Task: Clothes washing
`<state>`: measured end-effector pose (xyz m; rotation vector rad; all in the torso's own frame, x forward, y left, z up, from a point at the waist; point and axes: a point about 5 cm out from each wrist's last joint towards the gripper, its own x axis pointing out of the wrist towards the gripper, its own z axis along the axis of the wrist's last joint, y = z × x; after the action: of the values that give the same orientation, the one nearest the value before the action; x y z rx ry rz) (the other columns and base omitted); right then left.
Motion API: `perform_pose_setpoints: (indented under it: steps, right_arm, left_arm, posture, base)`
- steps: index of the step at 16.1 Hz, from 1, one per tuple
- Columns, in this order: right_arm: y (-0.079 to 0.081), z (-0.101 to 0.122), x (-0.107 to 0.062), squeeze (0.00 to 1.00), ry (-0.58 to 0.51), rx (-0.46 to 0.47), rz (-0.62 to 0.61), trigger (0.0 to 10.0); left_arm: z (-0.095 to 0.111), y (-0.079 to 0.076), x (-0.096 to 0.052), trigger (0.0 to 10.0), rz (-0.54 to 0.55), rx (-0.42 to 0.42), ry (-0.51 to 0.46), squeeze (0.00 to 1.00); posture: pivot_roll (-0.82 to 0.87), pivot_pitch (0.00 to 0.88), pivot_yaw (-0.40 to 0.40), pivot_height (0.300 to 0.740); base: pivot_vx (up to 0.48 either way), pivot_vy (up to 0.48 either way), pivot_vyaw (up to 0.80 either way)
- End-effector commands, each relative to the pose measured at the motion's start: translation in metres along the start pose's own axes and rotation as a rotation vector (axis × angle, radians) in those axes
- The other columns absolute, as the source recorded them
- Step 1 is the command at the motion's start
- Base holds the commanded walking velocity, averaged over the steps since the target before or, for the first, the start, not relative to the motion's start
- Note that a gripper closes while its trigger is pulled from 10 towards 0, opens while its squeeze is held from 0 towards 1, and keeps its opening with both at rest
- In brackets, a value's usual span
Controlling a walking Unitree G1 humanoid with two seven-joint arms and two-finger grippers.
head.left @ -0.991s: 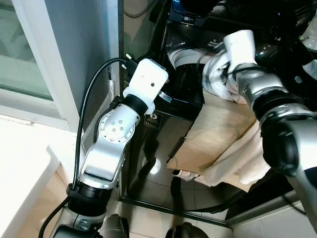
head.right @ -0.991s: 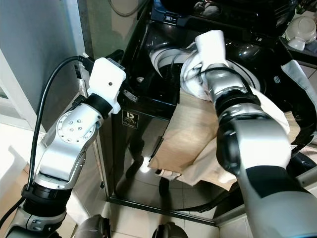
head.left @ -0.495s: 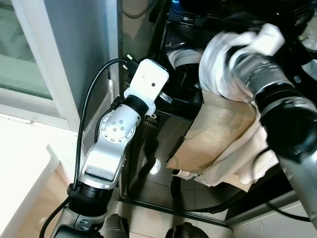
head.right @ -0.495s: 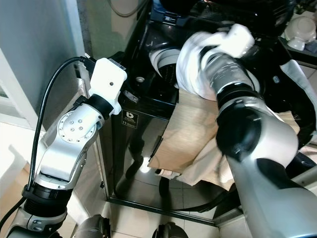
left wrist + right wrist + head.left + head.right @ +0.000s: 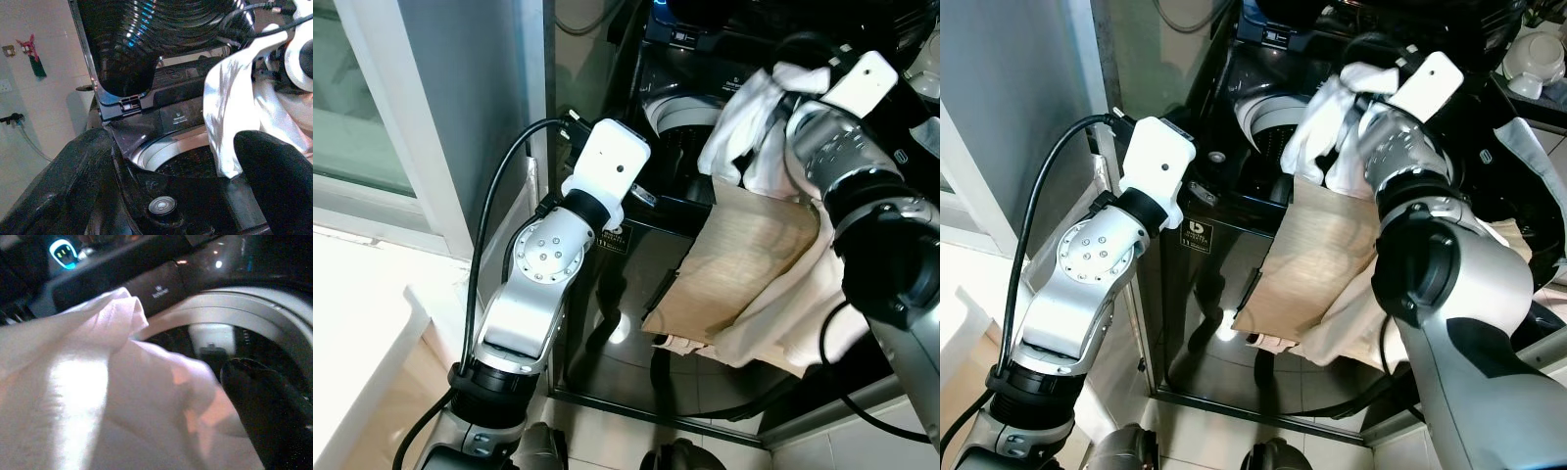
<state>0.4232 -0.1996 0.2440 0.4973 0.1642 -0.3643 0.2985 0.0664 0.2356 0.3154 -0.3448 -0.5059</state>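
A black top-loading washing machine [image 5: 646,255] stands in front of me with its lid [image 5: 146,34] raised and its drum [image 5: 677,110] uncovered. My right gripper [image 5: 791,72] is shut on a white cloth [image 5: 739,117] and holds it bunched above the drum's right side; one black finger [image 5: 264,406] shows beside the cloth [image 5: 98,396]. A beige garment [image 5: 749,255] hangs down the machine's front, under the right arm. Held at the machine's front left corner, my left gripper [image 5: 173,147] is open, fingers wide apart, nothing between them.
A window frame [image 5: 382,117] and grey wall stand on the left, with a white surface [image 5: 352,333] low on that side. A black cable [image 5: 489,225] loops along the left arm. Tiled floor [image 5: 636,421] lies at the machine's foot. White bowls [image 5: 1533,69] sit at the far right.
My right wrist has risen and swung right, lifting the white cloth higher above the drum. The left arm has hardly moved.
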Motion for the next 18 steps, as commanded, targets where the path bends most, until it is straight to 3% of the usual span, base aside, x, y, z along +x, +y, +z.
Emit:
perform_pose_setpoints:
  steps: [1,3,4,5,6,7,9,10,11,12,13,14,15,16,17,18]
  right_arm:
    - [-0.014,0.005,0.002,1.00,-0.010,-0.034,-0.036,10.0]
    - [-0.020,-0.006,0.004,1.00,0.034,-0.072,-0.027,10.0]
    - [-0.025,-0.017,0.004,1.00,0.074,-0.227,-0.001,10.0]
    - [-0.032,-0.021,0.005,1.00,0.057,-0.607,0.006,10.0]
    - [-0.042,-0.018,0.006,0.00,0.031,-0.862,-0.024,10.0]
    - [-0.054,-0.013,0.007,0.00,0.007,-1.175,-0.058,10.0]
    - [-0.064,-0.003,0.008,0.00,-0.004,-1.387,-0.091,10.0]
    - [-0.065,0.001,0.008,0.00,-0.013,-1.451,-0.102,10.0]
    - [-0.065,0.014,0.007,0.00,-0.066,-1.648,-0.145,10.0]
    - [-0.061,0.024,0.006,0.00,-0.123,-1.870,-0.180,10.0]
    - [-0.050,0.035,0.004,0.00,-0.218,-2.157,-0.216,10.0]
    - [-0.044,0.039,0.003,0.00,-0.266,-2.293,-0.228,10.0]
    - [-0.037,0.045,0.002,0.00,-0.290,-2.356,-0.229,10.0]
    - [-0.037,0.041,0.003,0.00,-0.200,-1.766,-0.146,10.0]
    - [-0.036,0.027,0.004,0.00,-0.070,-0.998,-0.025,10.0]
    - [-0.032,0.025,0.004,0.00,-0.023,-0.449,0.018,10.0]
  left_arm:
    - [0.003,-0.006,0.001,10.0,-0.031,-0.002,-0.008,0.00]
    - [0.002,-0.006,0.001,10.0,-0.040,0.004,-0.002,0.00]
    - [0.000,-0.007,0.001,10.0,-0.052,0.014,0.008,0.00]
    - [-0.001,-0.007,0.001,10.0,-0.060,0.023,0.020,0.00]
    - [-0.002,-0.007,0.001,10.0,-0.063,0.025,0.024,0.00]
    - [-0.003,-0.007,0.001,10.0,-0.065,0.028,0.029,0.00]
    - [-0.004,-0.007,0.000,10.0,-0.076,0.031,0.035,0.00]
    - [-0.004,-0.007,0.000,10.0,-0.080,0.033,0.036,0.00]
    - [-0.004,-0.007,0.000,10.0,-0.087,0.036,0.037,0.00]
    - [-0.005,-0.007,0.000,10.0,-0.093,0.039,0.039,0.00]
    - [-0.005,-0.007,0.000,10.0,-0.099,0.043,0.041,0.00]
    - [-0.005,-0.007,0.000,10.0,-0.102,0.045,0.041,0.00]
    - [-0.005,-0.007,0.000,10.0,-0.106,0.048,0.042,0.00]
    - [-0.005,-0.008,0.000,10.0,-0.109,0.051,0.045,0.00]
    - [-0.005,-0.008,0.000,10.0,-0.110,0.053,0.046,0.00]
    - [-0.005,-0.007,0.001,10.0,-0.110,0.053,0.046,0.00]
  posture:
    - [0.07,0.000,-0.155,0.714]
    - [0.07,0.000,-0.147,0.714]
    - [0.07,0.000,-0.147,0.714]
    - [0.07,0.000,-0.141,0.714]
    - [0.07,0.000,-0.141,0.714]
    - [0.07,0.000,-0.137,0.714]
    - [0.07,0.000,-0.133,0.714]
    - [0.07,0.000,-0.133,0.714]
    - [0.07,0.000,-0.133,0.714]
    - [0.06,0.000,-0.128,0.714]
    - [0.06,0.000,-0.128,0.714]
    - [0.06,0.000,-0.128,0.714]
    - [0.06,0.000,-0.128,0.714]
    - [0.07,0.000,-0.124,0.714]
    - [0.06,0.000,-0.126,0.714]
    - [0.06,0.000,-0.128,0.714]
  base:
    - [0.000,0.000,0.00]
    - [0.000,0.000,0.00]
    - [0.000,0.000,0.00]
    - [0.000,0.000,0.00]
    - [0.000,0.000,0.00]
    - [0.000,0.000,0.00]
    - [0.000,0.000,0.00]
    - [0.000,0.000,0.00]
    - [0.000,0.000,0.00]
    - [0.000,0.000,0.00]
    - [0.000,0.000,0.00]
    - [0.000,0.000,0.00]
    - [0.000,0.000,0.00]
    - [0.000,0.000,0.00]
    - [0.000,0.000,0.00]
    - [0.000,0.000,0.00]
